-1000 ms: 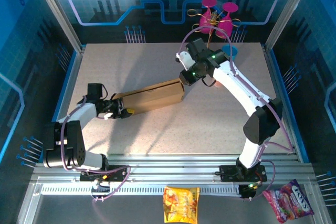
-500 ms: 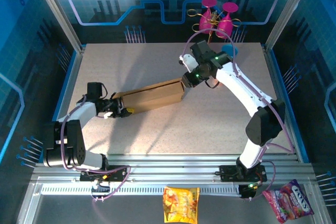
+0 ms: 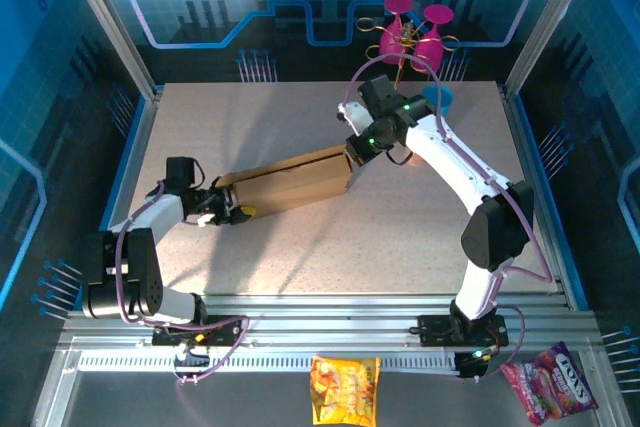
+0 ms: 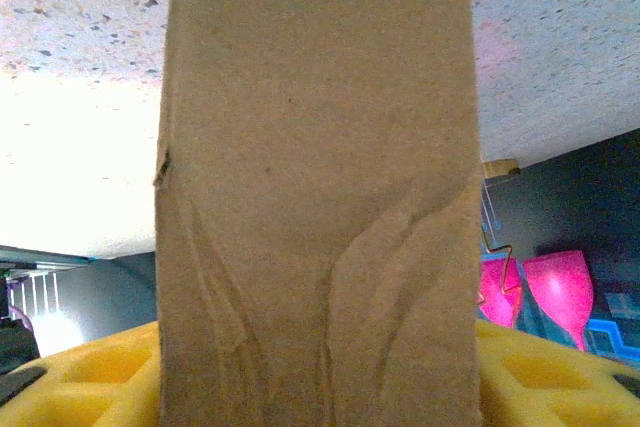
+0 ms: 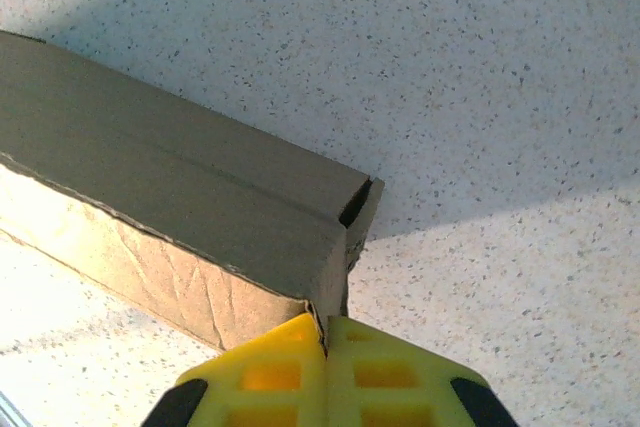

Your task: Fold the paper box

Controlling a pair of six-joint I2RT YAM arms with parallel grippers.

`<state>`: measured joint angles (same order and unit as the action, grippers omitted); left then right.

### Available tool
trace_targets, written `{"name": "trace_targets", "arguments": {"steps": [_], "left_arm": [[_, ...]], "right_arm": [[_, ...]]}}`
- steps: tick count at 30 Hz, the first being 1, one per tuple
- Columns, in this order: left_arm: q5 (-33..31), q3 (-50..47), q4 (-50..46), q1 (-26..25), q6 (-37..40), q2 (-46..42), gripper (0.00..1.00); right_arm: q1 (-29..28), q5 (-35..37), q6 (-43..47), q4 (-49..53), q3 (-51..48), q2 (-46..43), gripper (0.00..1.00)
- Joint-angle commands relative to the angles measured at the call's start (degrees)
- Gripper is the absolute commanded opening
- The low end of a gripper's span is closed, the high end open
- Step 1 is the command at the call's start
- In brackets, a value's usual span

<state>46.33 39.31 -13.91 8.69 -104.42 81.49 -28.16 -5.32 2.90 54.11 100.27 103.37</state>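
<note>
Paper box [image 3: 290, 181] on table [image 3: 250, 117]; left pincer [image 3: 228, 209] clamps left end, right pincer [image 3: 352, 155] pinches right-end edge; bare room around.

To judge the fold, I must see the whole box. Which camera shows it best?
Top external: the whole box shows, end to end. Left wrist shows one creased face close up; right wrist shows one end corner.

Ahead of me lies a speckled table [image 3: 250, 117]. At its far edge, right of centre, stand two pink goblets [image 3: 415, 32], with a small blue round thing [image 3: 441, 99] just near them, partly hidden. Beyond the near metal rail [image 3: 330, 332] lie a yellow snack bag [image 3: 344, 389] and, further right, a red candy bag [image 3: 548, 379].
</note>
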Motion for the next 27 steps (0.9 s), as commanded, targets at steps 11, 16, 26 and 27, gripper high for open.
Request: {"name": "trace_targets", "arguments": {"steps": [11,16,26,27], "left_arm": [[1.5,1.3,-1.5,0.6,0.7,0.9,0.56],[1.6,1.1,-1.3,0.7,0.7,0.7,0.56],[1.5,0.9,-1.0,0.7,0.6,0.5,0.56],[1.5,0.8,-1.0,0.8,0.5,0.5,0.56]], "right_arm": [[-4.1,6.3,-10.3,-0.4,-2.2,-2.8,0.0],[-4.3,6.1,-15.0,-2.0,-4.1,-3.8,0.0],[-4.4,4.8,-23.2,0.6,-0.6,-1.9,0.0],[-4.4,4.8,-23.9,0.6,-0.6,-1.9,0.0]]}}
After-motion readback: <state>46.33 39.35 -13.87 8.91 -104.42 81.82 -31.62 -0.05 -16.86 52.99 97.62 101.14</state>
